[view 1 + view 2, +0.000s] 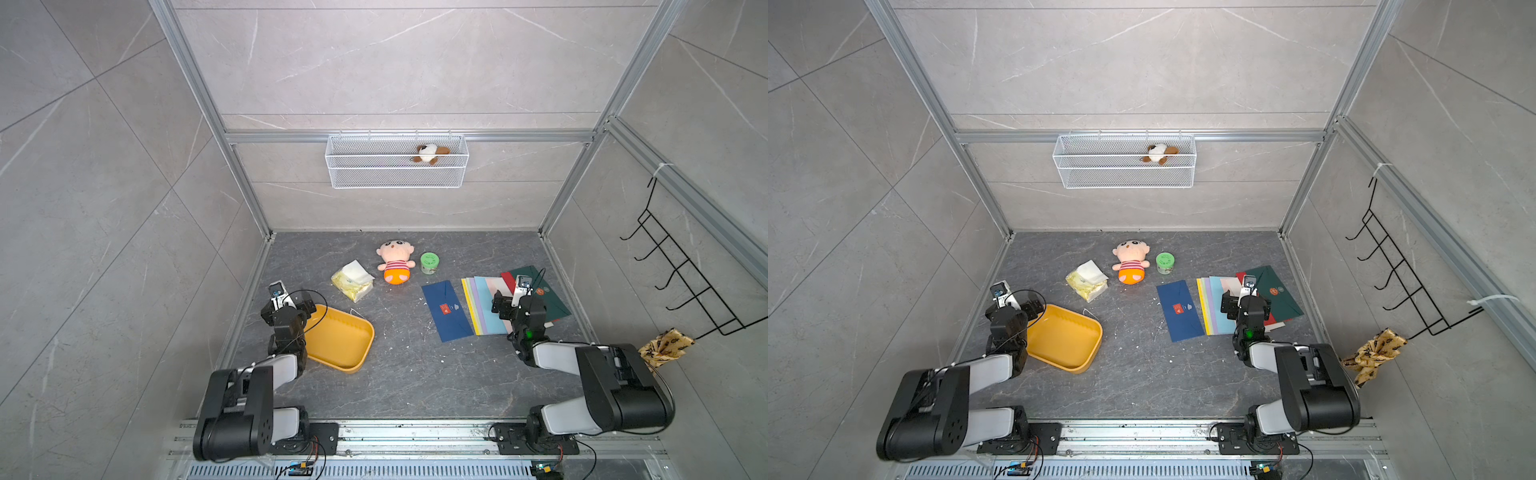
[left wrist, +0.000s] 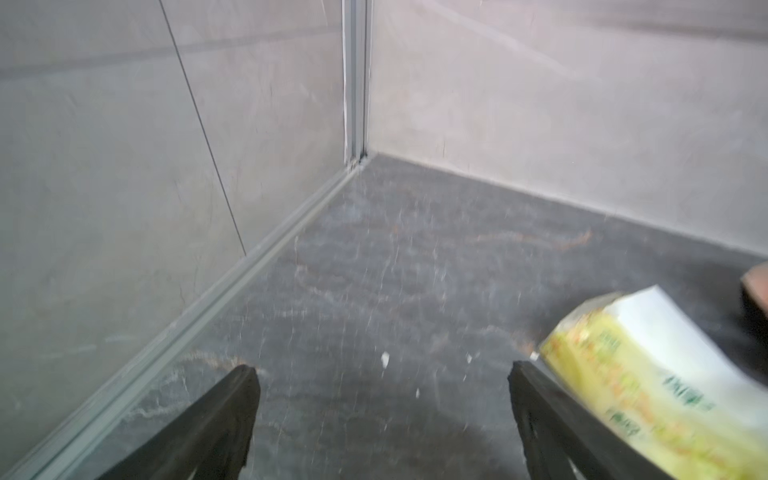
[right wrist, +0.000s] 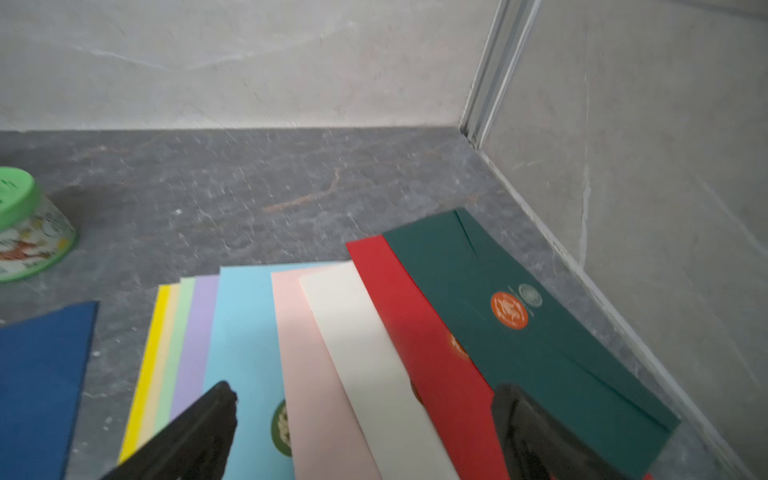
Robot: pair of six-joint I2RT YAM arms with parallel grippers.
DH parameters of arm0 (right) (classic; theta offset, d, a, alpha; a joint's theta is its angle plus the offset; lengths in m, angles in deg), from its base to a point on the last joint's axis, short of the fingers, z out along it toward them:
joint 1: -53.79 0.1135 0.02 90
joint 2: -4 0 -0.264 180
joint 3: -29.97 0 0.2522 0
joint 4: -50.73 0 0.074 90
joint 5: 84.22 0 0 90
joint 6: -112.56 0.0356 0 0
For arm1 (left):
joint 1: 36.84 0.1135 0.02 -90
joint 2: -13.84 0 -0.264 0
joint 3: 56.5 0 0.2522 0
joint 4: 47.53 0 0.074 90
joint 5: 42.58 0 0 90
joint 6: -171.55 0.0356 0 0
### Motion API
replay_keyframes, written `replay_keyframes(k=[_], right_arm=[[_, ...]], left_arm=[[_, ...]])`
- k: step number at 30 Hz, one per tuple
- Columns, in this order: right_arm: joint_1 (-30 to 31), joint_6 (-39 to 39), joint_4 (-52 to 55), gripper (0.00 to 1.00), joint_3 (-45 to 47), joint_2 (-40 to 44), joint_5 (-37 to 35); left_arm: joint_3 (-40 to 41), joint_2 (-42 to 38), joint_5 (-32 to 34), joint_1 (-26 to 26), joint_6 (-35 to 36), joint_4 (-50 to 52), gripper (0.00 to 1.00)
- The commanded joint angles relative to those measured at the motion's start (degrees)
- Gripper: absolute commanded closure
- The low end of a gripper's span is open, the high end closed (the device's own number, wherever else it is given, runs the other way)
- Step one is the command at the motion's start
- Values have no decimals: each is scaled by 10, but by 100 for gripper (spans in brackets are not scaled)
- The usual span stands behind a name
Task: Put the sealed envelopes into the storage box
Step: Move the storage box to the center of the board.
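Note:
The storage box (image 1: 338, 343) (image 1: 1065, 338), a mustard-yellow tray, lies front left and holds nothing. A navy envelope (image 1: 446, 309) (image 1: 1179, 309) (image 3: 37, 382) lies alone in the middle right. Beside it is a fan of sealed envelopes (image 1: 484, 303) (image 1: 1217, 305): yellow, pale green, lavender, blue (image 3: 245, 332), pink (image 3: 307, 353), cream (image 3: 361, 332), red (image 3: 415, 324) and dark green (image 3: 519, 332) (image 1: 548, 299). My right gripper (image 1: 513, 297) (image 3: 365, 390) hovers open over the fan, holding nothing. My left gripper (image 1: 286, 297) (image 2: 382, 372) is open over bare floor at the box's far left corner.
A yellow tissue pack (image 1: 352, 280) (image 2: 648, 374), a plush doll (image 1: 395, 262) and a green-lidded jar (image 1: 429, 263) (image 3: 25, 224) sit towards the back. A white wire basket (image 1: 397, 174) hangs on the back wall. A black hook rack (image 1: 681, 274) is on the right wall.

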Motion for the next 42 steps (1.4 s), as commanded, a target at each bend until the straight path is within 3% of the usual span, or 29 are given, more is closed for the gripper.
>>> replay_keyframes(k=[1,5,9,13,17,22,27,29,32,37,42], right_arm=[[17,21,176,1,-75,73,-16],[23,128,372,2,-167,110,34],[50,178,513,4,-245,95,88],[83,193,635,8,-311,77,111],[108,194,742,11,-362,50,116],[134,203,777,11,-374,40,161],[162,223,778,12,-360,25,171],[170,229,773,12,-351,24,180],[176,229,769,12,-340,25,186],[177,216,785,11,-329,29,174],[177,209,794,11,-325,44,163]], left_arm=[[-27,-71,36,-4,-110,99,2],[-76,-112,33,-4,-218,199,2],[-171,-125,66,-3,-342,417,2],[-229,-152,-37,-4,-289,498,1],[-266,-185,-92,-4,-279,585,7],[-288,-188,-154,-4,-262,665,13],[-284,-142,-245,-18,-276,697,22],[-276,-127,-237,-57,-285,705,24],[-273,-108,-155,-179,-295,717,24],[-278,-33,-97,-355,-319,717,26],[-306,72,-35,-468,-319,750,31]])
